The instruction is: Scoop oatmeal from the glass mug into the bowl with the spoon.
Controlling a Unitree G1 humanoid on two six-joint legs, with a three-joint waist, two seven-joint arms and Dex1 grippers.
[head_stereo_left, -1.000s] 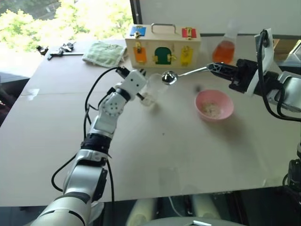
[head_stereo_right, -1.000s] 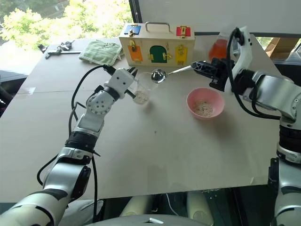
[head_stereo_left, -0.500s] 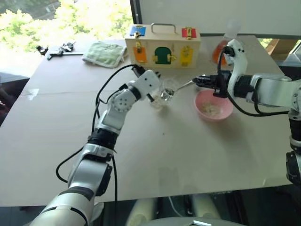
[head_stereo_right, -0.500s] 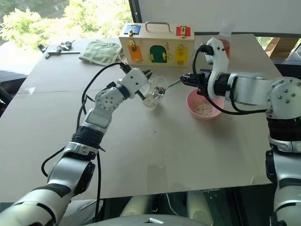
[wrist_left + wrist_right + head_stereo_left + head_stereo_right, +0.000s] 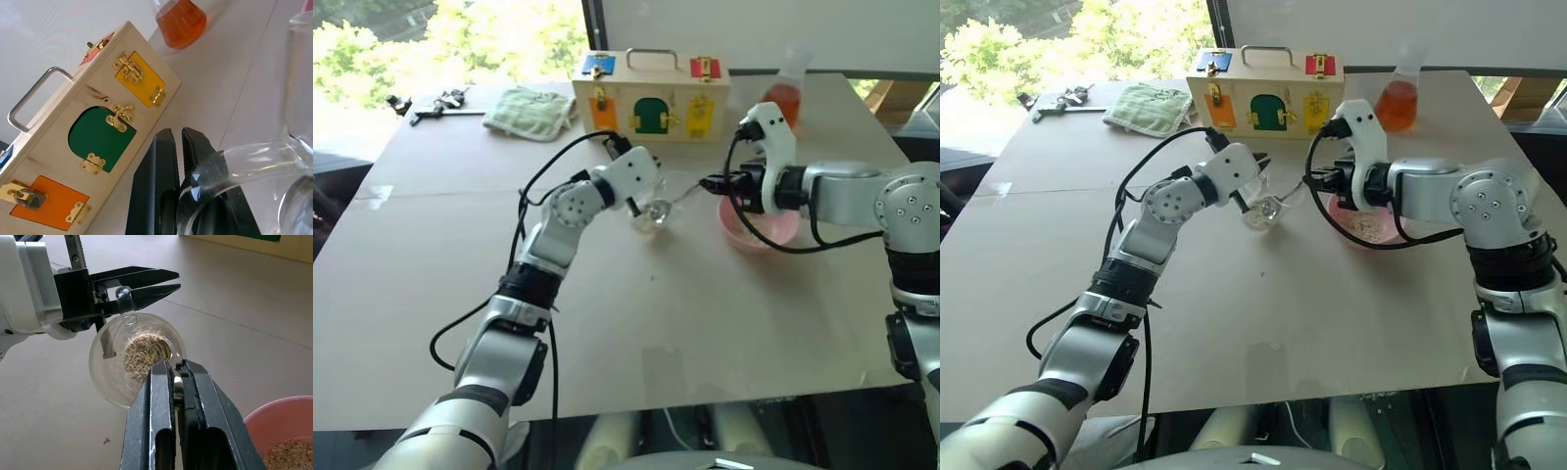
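Observation:
My left gripper (image 5: 177, 280) is shut on the handle of the glass mug (image 5: 656, 206) and holds it tilted partway, with the mouth facing my right gripper. A clump of beige oatmeal (image 5: 139, 357) lies inside the mug. My right gripper (image 5: 174, 366) is shut on the silver spoon (image 5: 690, 188), whose bowl end reaches into the mug's mouth and touches the oatmeal. The pink bowl (image 5: 759, 233) stands on the table just right of the mug, below my right wrist, with some oatmeal in it.
A wooden latch box (image 5: 651, 98) stands behind the mug. A flask of orange liquid (image 5: 781, 98) is at the back right, a green cloth (image 5: 530, 110) at the back left, and small metal tools (image 5: 435, 103) lie at the far left edge.
My right gripper swung left and down, bringing the spoon from above the table into the mug's mouth. My left gripper carried the mug to the right and tipped it toward the spoon.

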